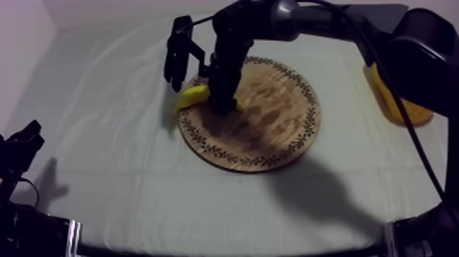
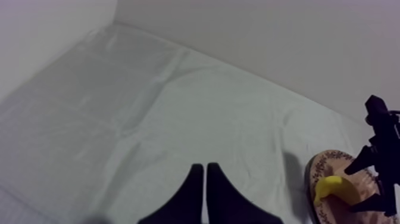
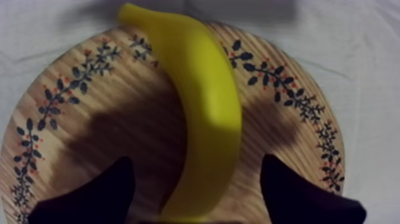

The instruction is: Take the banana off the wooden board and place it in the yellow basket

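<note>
A yellow banana (image 1: pixel 191 98) lies on the left rim of the round wooden board (image 1: pixel 273 130), one end poking out over the cloth. My right arm reaches in from the upper right, and my right gripper (image 1: pixel 222 106) points down at the banana. In the right wrist view the banana (image 3: pixel 202 107) runs between the two black fingers (image 3: pixel 101 193), which stand apart with gaps on either side: open. My left gripper (image 1: pixel 24 140) rests low at the left. Its fingers (image 2: pixel 193 190) lie together as a wedge, shut on nothing. From there the banana (image 2: pixel 334 189) and my right gripper (image 2: pixel 381 196) show far off.
The yellow basket (image 1: pixel 403 102) stands at the far right of the table, partly hidden behind my right arm. The board's patterned rim (image 3: pixel 59 95) surrounds bare wood. Grey-white cloth (image 2: pixel 149 107) stretches between my left gripper and the board.
</note>
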You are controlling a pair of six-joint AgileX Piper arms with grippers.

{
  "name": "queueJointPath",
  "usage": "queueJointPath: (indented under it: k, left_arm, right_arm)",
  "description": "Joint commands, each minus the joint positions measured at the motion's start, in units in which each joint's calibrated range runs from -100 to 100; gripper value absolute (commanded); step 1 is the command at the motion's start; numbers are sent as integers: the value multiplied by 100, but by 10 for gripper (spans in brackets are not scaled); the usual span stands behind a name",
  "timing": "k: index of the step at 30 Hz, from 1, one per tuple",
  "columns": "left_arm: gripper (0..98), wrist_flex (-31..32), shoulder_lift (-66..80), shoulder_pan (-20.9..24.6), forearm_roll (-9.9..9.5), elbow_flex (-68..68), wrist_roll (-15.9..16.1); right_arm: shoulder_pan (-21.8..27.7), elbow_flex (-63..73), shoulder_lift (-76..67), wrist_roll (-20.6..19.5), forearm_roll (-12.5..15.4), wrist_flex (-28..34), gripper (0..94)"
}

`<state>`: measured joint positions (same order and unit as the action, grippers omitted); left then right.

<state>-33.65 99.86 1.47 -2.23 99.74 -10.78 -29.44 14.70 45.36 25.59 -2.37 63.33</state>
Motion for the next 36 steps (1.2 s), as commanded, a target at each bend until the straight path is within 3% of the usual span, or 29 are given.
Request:
queueJointPath:
  k: [1,20,36]
  left_arm:
    - [1,2,-3,1,1,4,1]
    - [1,2,-3,1,1,4,1]
    - [1,2,-3,1,1,4,1]
  right_arm:
    - [-4,37,54,-10,17,-25,620]
    - [67,1011,704,137,121,481,372]
    - [304,915,128,553,537,1274,293]
